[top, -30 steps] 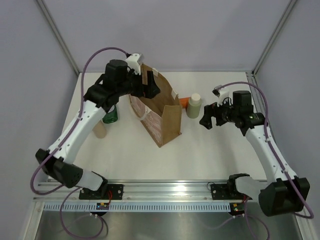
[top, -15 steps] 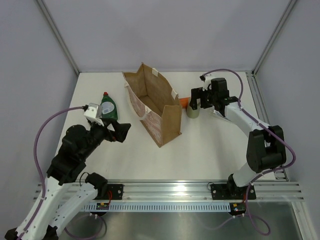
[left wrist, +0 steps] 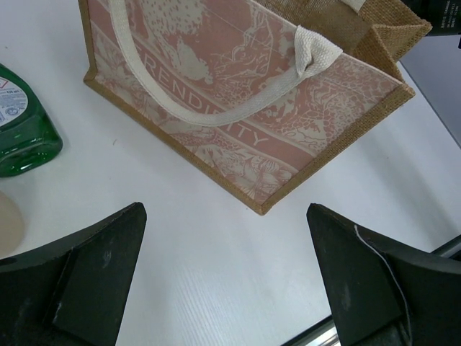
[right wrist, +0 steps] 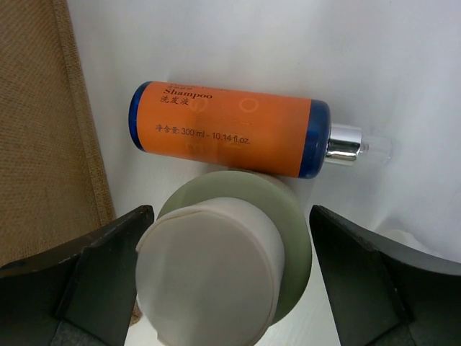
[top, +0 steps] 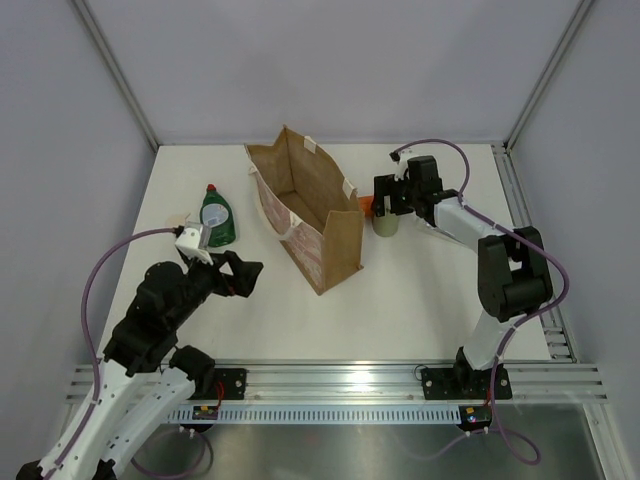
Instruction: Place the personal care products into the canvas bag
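The canvas bag stands upright and open mid-table; its patterned side fills the left wrist view. The green red-capped bottle lies left of it. My left gripper is open and empty, high over the table near the bag's front corner. My right gripper is open, its fingers on either side of a pale bottle's cream cap. This bottle stands right of the bag. The orange bottle lies behind it. A pale patch shows by the green bottle. The silver tube shows partly beneath my right arm.
The bag's brown side is close to the left of my right gripper. Metal frame posts and grey walls enclose the table. A rail runs along the near edge.
My left arm has drawn back from over the bag's mouth to the near left. My right gripper has moved left onto the pale bottle beside the bag.
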`<act>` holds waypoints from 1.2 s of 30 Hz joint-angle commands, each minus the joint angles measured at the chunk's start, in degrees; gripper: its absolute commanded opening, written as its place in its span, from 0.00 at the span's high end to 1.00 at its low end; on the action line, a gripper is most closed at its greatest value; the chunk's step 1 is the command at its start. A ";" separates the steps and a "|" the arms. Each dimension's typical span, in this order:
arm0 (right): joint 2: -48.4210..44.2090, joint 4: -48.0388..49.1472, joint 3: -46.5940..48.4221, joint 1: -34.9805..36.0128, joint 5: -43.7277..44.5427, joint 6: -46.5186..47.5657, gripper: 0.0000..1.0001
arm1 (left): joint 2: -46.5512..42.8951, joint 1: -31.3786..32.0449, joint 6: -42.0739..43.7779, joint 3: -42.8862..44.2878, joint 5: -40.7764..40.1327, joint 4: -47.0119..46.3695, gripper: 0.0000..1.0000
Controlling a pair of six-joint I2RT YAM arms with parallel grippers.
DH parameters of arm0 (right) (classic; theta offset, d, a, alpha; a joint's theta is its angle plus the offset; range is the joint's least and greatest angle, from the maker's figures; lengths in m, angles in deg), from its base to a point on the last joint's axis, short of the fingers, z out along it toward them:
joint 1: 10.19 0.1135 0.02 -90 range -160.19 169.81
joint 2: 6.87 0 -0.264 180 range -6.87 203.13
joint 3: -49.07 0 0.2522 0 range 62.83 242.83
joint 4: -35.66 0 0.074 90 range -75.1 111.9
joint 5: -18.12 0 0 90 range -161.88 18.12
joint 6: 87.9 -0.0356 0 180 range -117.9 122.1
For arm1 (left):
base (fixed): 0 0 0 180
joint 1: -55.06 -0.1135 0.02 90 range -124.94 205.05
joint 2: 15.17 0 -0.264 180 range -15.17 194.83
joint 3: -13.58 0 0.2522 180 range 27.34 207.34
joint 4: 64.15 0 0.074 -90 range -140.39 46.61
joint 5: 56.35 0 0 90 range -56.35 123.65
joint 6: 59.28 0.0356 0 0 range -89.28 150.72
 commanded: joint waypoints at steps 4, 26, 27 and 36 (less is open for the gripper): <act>0.15 1.82 3.08 0.47 3.25 -1.99 0.27 | -1.64 -0.04 -2.39 -1.31 0.89 -3.02 0.01; -18.22 -23.67 31.89 0.03 -16.78 4.78 1.00 | -8.23 -0.04 -6.00 0.09 0.01 2.43 0.01; -17.43 -23.93 36.61 0.46 -17.92 4.07 1.00 | -7.88 0.05 -5.91 0.35 -0.07 2.69 0.01; -5.48 -23.23 57.65 9.24 -22.15 -2.52 1.00 | -7.44 -0.04 -7.14 0.62 -3.59 3.66 0.01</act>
